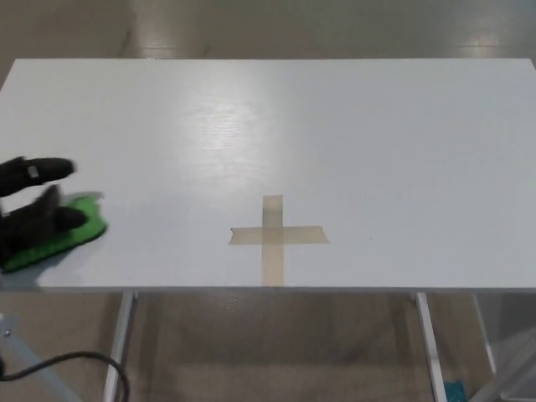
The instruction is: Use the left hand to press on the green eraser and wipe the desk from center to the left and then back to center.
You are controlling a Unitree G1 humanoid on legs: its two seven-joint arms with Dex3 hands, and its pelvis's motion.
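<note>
Head view showed the left hand (33, 219), fingers curled, pressing the flat green foam eraser (63, 239) near the white table's (335, 134) left edge; overshoot risked pushing it off.

Glossy tan floor (251, 25) behind desk (377, 126)

1 green eraser (63, 236), 1 left hand (29, 213), 1 tape cross (276, 236)
</note>
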